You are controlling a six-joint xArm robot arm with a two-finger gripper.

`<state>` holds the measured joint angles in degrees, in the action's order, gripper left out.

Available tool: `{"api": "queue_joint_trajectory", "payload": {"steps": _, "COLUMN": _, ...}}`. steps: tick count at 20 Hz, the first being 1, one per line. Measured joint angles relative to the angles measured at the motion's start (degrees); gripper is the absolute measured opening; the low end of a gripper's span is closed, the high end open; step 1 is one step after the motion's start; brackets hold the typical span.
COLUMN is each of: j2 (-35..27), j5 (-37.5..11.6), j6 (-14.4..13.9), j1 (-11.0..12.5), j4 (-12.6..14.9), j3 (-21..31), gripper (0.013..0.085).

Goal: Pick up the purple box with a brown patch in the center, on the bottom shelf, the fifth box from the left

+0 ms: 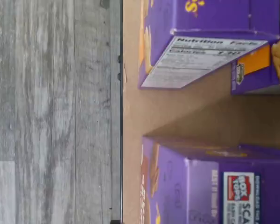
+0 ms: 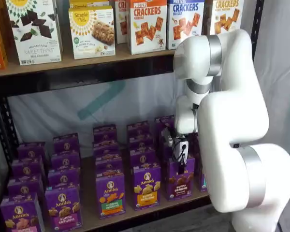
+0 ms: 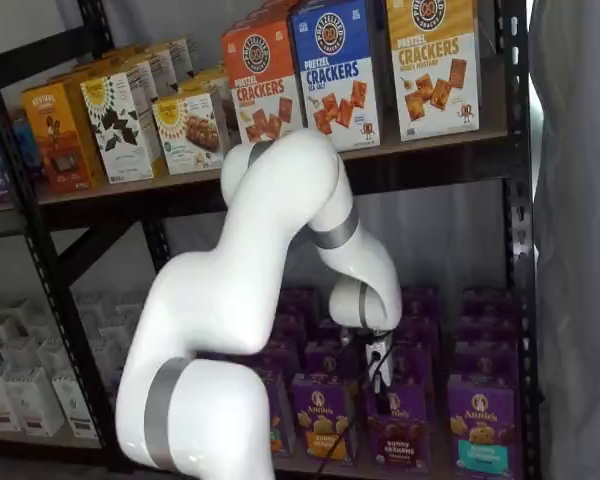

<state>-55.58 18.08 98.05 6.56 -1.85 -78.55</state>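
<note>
The purple box (image 2: 180,180) with dark brown bunny cookies stands upright in the front row of the bottom shelf (image 2: 89,195); it also shows in a shelf view (image 3: 398,428). My gripper (image 2: 180,157) hangs close by the box, and both shelf views show it (image 3: 380,368). Its black fingers show with no plain gap and no box between them. The wrist view shows the light-brown shelf board (image 1: 177,112) between two purple cartons; I cannot tell which of them is the task's box.
Several other purple Annie's boxes stand in rows around it, among them one with an orange band (image 2: 110,194) and one with a teal band (image 3: 480,428). Cracker cartons (image 2: 147,24) fill the upper board. Grey floor (image 1: 51,112) lies in front of the shelf rail.
</note>
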Motion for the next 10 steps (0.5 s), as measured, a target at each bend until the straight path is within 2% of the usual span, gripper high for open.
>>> {"api": "queue_joint_trajectory", "payload": {"steps": 4, "j2": -1.0, "j5": 1.0, "j6": -3.4, "j1": 0.0, "j4": 3.7, "j3": -1.2, "gripper": 0.0850}}
{"api": "queue_joint_trajectory", "payload": {"steps": 7, "j2": -1.7, "j5": -0.4, "j6": -5.5, "j1": 0.0, "j4": 6.0, "j3": -1.4, "gripper": 0.0850}}
{"api": "queue_joint_trajectory", "payload": {"steps": 10, "j2": -2.3, "j5": -1.4, "j6": -6.2, "j1": 0.0, "j4": 6.7, "j3": -1.5, "gripper": 0.0850}}
